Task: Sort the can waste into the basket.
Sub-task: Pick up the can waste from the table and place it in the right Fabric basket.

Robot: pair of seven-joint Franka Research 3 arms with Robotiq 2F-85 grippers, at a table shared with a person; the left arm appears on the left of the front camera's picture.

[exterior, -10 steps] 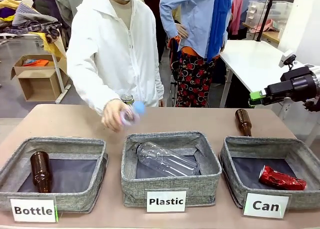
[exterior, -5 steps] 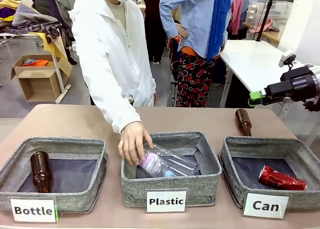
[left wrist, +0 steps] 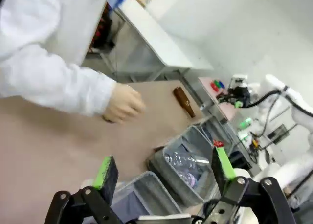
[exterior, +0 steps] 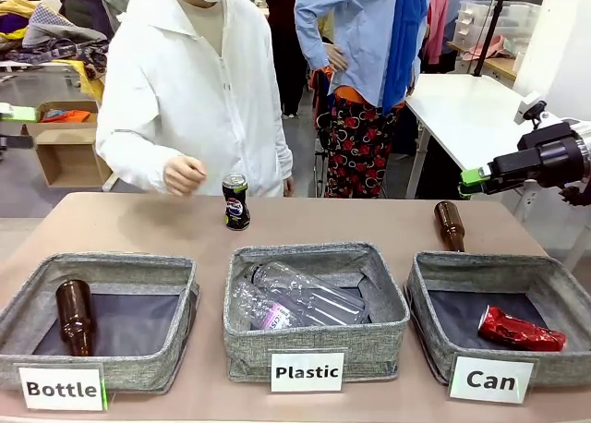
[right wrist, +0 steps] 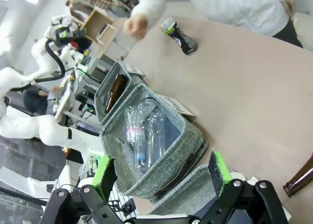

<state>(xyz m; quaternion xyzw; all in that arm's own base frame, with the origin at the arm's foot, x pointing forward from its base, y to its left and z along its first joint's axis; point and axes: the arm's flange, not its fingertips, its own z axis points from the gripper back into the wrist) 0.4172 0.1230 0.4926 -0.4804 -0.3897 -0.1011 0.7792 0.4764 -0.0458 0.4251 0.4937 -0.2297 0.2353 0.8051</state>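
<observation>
Left gripper [left wrist: 164, 168] far left of the Plastic bin [exterior: 314, 335], held up beyond the edge of the table [exterior: 138, 224], green-padded fingers spread fully apart, nothing between them. Next to that bin's left side, Bottle bin [exterior: 102, 266] with one brown bottle [exterior: 74, 314] lying inside. Behind the Plastic bin's left corner, person's hand [exterior: 183, 175] curled in a loose fist above the tabletop, elbow bent. Just right of the hand, black-and-blue can [exterior: 235, 201] upright on the table, close behind the Plastic bin's far rim, touched by nobody. Inside the Plastic bin, two clear bottles [exterior: 305, 298] on their sides. Right of it and farther back, second brown bottle [exterior: 450, 224] flat on the table. Basket [exterior: 425, 340] labelled "Can" at the Plastic bin's right side, crushed red can [exterior: 520, 331] lying in its right part. Right gripper [right wrist: 161, 170] well right of the Plastic bin, above table height, arm level, fingers pointing left, wide apart and empty.
</observation>
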